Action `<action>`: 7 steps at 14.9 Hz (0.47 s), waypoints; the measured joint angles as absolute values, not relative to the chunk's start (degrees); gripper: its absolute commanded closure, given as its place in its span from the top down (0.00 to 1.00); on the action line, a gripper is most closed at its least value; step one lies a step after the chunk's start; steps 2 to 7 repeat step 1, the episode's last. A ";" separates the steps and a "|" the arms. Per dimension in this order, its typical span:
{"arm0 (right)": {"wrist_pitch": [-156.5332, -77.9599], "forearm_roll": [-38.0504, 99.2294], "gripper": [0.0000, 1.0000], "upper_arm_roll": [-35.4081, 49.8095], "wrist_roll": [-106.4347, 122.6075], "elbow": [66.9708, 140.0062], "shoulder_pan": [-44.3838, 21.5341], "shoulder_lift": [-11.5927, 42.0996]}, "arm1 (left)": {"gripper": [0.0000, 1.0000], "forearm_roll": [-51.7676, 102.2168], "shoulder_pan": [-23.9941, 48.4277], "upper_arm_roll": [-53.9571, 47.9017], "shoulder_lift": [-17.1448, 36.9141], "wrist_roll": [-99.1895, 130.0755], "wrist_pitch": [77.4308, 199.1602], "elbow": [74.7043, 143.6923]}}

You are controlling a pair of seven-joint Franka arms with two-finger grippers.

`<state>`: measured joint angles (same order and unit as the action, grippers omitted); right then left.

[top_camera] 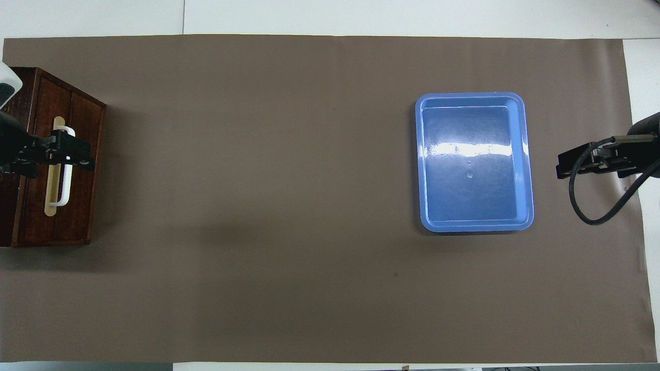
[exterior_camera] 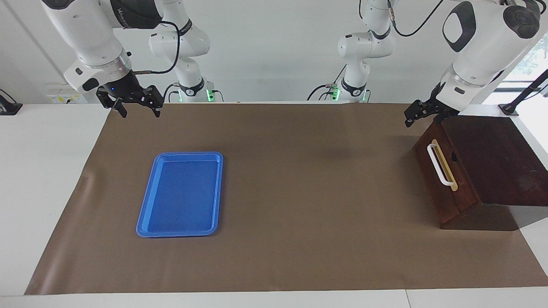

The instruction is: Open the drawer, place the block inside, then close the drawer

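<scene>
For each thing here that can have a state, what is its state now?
Drawer: shut, front flush with its box.
Tray: empty, flat on the mat.
Left gripper: raised above the drawer's handle, not touching it.
Right gripper: open, empty, waiting up at its own end.
Block: not in view.

One drawer (exterior_camera: 445,179), one blue tray (exterior_camera: 182,194), two grippers, seemingly no block

Drawer (exterior_camera: 445,182): dark reddish-brown wood, shut flush in its dark wooden box (exterior_camera: 496,158), which stood at the left arm's end of the table. A white bar handle (exterior_camera: 439,164) on a tan strip ran along its front. Block: not visible in either view.
</scene>
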<state>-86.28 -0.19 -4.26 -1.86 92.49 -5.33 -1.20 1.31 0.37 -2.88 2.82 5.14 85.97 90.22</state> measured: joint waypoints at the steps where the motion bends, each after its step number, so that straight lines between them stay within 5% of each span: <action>1: -86.28 -0.19 1.00 -4.26 -1.86 92.49 -5.33 -1.20 | 1.00 1.31 0.37 -2.88 2.82 5.14 85.98 90.22; 7: -86.28 -0.19 1.00 -4.26 -1.86 92.49 -5.33 -1.20 | 1.00 1.31 0.37 -2.88 2.82 5.14 85.98 90.22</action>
